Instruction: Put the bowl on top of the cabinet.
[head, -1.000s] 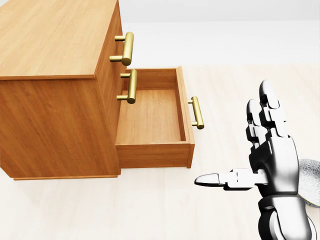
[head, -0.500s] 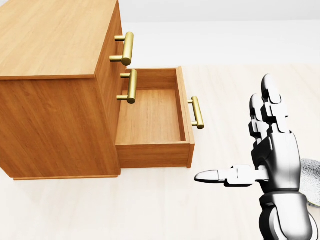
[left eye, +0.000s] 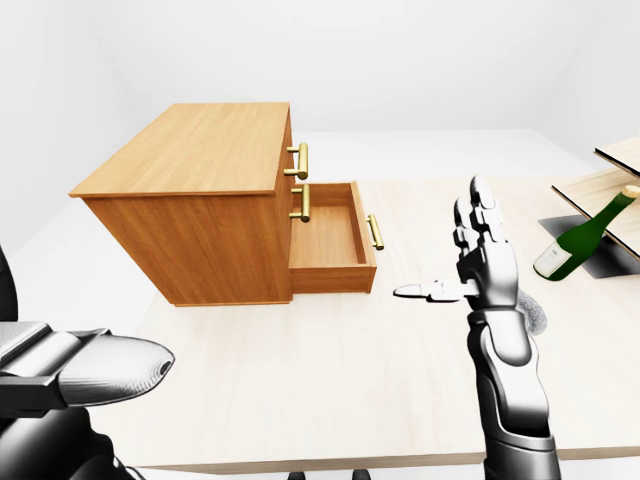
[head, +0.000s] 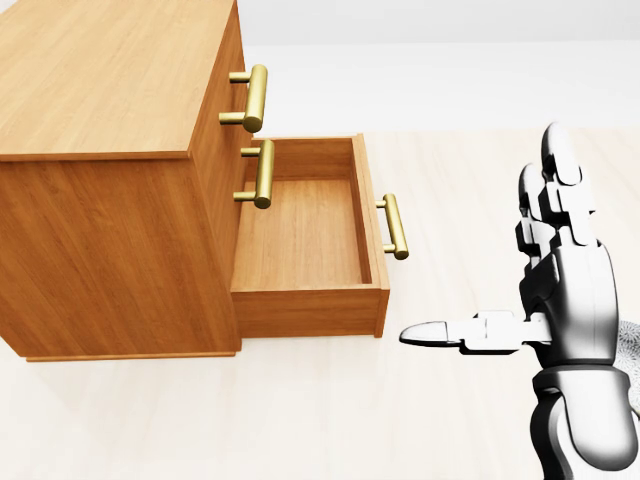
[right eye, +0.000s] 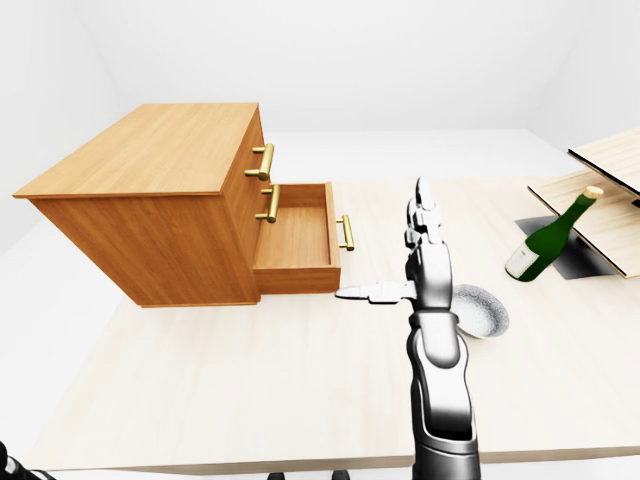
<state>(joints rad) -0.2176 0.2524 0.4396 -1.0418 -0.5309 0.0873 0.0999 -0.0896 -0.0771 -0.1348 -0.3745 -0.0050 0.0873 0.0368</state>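
The grey speckled bowl (right eye: 480, 311) sits on the pale table, just right of my right hand's wrist; the head view shows only a sliver of it at the right edge. My right hand (right eye: 388, 250) is open, fingers straight up and thumb pointing left, holding nothing. It stands right of the wooden cabinet (right eye: 150, 150), whose lower drawer (right eye: 295, 240) is pulled out and looks empty. The cabinet's flat top is bare. My left hand (left eye: 110, 365) shows as a large white-and-black shape at the left-eye view's bottom left.
A green wine bottle (right eye: 545, 240) leans against a dark stand beside wooden boards (right eye: 600, 195) at the right. Brass handles (head: 395, 225) stick out from the drawer fronts. The table's near edge (right eye: 300, 465) runs along the bottom.
In the head view my right hand has drifted right and a little higher, covering more of the bowl. Cabinet and drawer have not moved.
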